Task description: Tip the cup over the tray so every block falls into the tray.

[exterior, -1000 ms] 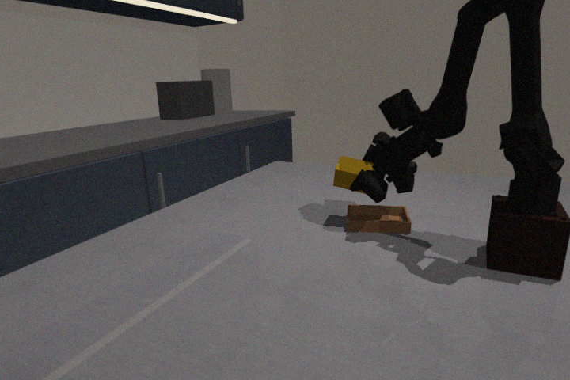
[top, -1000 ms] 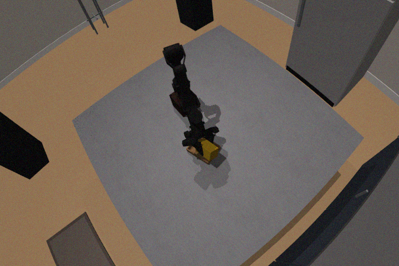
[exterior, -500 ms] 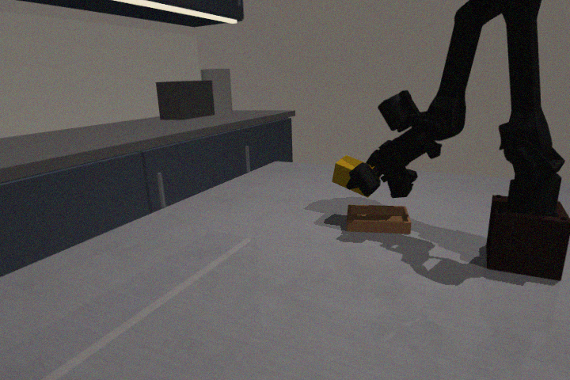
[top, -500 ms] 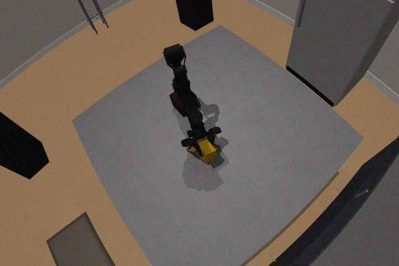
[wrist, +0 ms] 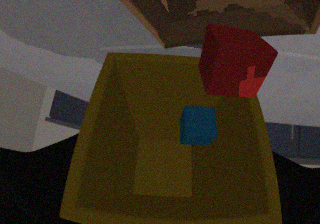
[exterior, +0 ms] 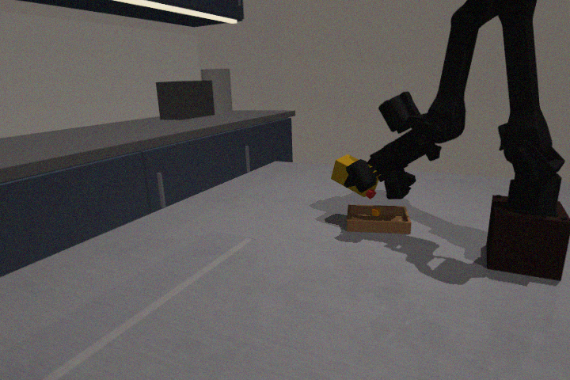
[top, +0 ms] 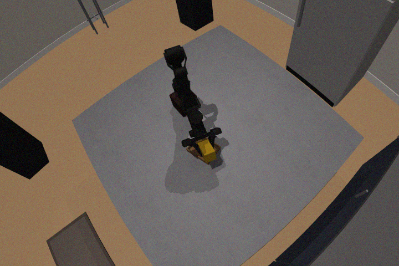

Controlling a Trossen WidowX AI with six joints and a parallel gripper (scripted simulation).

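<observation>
My gripper (top: 205, 145) (exterior: 361, 174) is shut on the yellow cup (top: 207, 151) (exterior: 340, 170) (wrist: 162, 169). It holds the cup above the wooden tray (top: 197, 154) (exterior: 378, 226) (wrist: 142, 15), tilted with its mouth facing down towards the tray. A red block (exterior: 370, 193) (wrist: 235, 64) is at the lower edge of the cup's mouth, outside or nearly outside it. A blue block (wrist: 199, 125) shows within the cup's outline in the wrist view. An orange block (exterior: 375, 212) shows at the tray, in it or just above it. The cup and arm hide much of the tray in the top view.
The arm's base box (exterior: 526, 241) stands on the grey surface to the right of the tray in the exterior view. A counter (exterior: 70, 192) with a dark box (exterior: 184, 100) runs behind on the left. A tall grey cabinet (top: 332, 46) stands beyond the surface's edge.
</observation>
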